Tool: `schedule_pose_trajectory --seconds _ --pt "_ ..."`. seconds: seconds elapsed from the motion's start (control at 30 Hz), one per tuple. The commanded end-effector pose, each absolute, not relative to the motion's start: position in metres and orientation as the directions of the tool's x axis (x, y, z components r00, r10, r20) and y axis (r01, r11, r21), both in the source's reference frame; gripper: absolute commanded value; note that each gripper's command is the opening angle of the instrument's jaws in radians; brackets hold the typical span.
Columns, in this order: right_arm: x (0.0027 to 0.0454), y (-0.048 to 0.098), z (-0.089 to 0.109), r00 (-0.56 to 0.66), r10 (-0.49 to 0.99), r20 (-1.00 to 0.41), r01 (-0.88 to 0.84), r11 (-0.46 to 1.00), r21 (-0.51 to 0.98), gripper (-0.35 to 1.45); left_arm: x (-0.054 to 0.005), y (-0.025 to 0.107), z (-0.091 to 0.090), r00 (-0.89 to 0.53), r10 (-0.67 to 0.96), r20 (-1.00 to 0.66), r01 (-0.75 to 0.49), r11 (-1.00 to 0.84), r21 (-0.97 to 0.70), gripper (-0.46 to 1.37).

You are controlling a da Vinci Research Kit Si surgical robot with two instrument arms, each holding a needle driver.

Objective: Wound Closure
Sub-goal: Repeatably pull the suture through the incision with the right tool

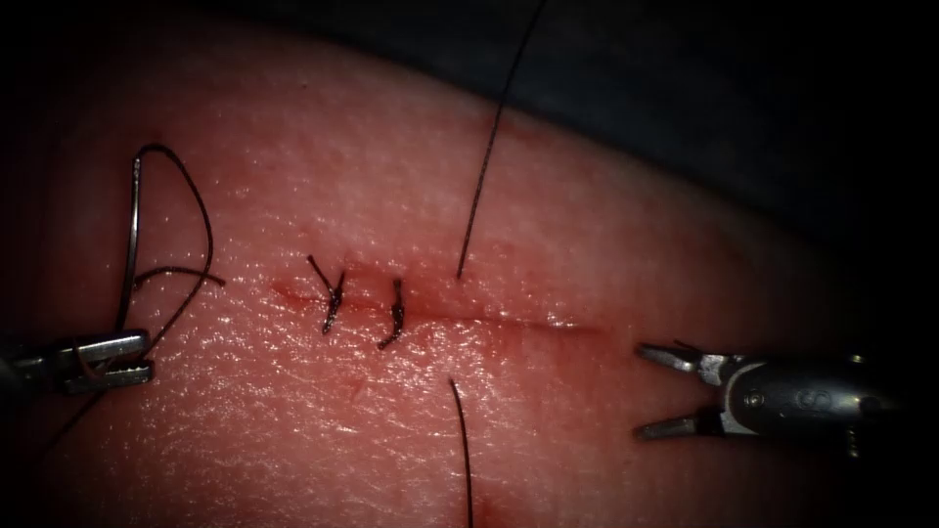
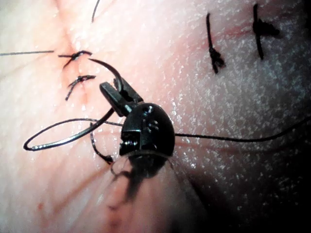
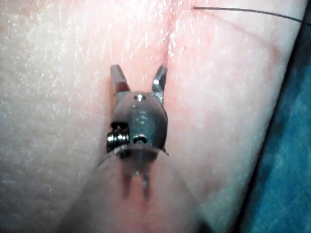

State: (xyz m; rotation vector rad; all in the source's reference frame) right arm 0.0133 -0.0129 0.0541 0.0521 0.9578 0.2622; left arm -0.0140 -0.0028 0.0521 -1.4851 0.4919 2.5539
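The left gripper (image 1: pixel 115 358) is sitting well to the left of the cut (image 1: pixel 469 315), its jaws clamped on the needle (image 1: pixel 130 244). It is gripping the needle partway along the curve, and the rest of the arc is standing up and away from the tool, free of the tissue (image 1: pixel 293 411). In the left wrist view the same gripper (image 2: pixel 115 93) is pinching the needle (image 2: pixel 58 140) while thread (image 2: pixel 233 139) is looping round it and trailing off across the skin.

The right gripper (image 1: pixel 667 391) is hovering near the right end of the cut with its jaws spread apart, holding nothing; the right wrist view is showing that gripper (image 3: pixel 138 80) gaping just above the surface.

Two finished stitches (image 1: pixel 333 301) are crossing the cut toward its left end. Just to their right, the thread (image 1: pixel 489 147) is entering the tissue above the cut and running out again below it.

To my eye the needle is looking light, stiff and slippery, so it is best gripped on the body of the curve rather than the point. The thread is looking fine and limp, likely to tangle where it is coiling by the left tool. The tissue is looking soft, wet and easy to tear.
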Motion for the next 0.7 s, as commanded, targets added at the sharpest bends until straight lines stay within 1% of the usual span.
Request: schedule_pose_trajectory --seconds 0.03,0.13,0.27,0.7 --pt "0.0141 -0.0128 0.0541 0.542 0.248 -0.803 -0.190 0.967 0.171 1.16 -0.0140 -0.0028 0.0522 -0.500 -0.037 -0.865 -0.282 -0.938 0.204 -0.35" --pt "0.0154 -0.0128 0.0543 0.532 0.251 -0.808 -0.181 0.967 0.181 1.14 -0.0140 -0.0028 0.0522 -0.500 -0.038 -0.865 -0.282 -0.938 0.204 -0.35" --pt "0.0171 -0.0129 0.0546 0.521 0.247 -0.817 -0.165 0.968 0.187 1.03 -0.0139 -0.0028 0.0521 -0.500 -0.038 -0.865 -0.281 -0.938 0.204 -0.35" --pt "0.0223 -0.0136 0.0573 0.496 0.227 -0.838 -0.144 0.973 0.178 1.03 -0.0138 -0.0029 0.0521 -0.499 -0.038 -0.866 -0.281 -0.938 0.203 -0.35"
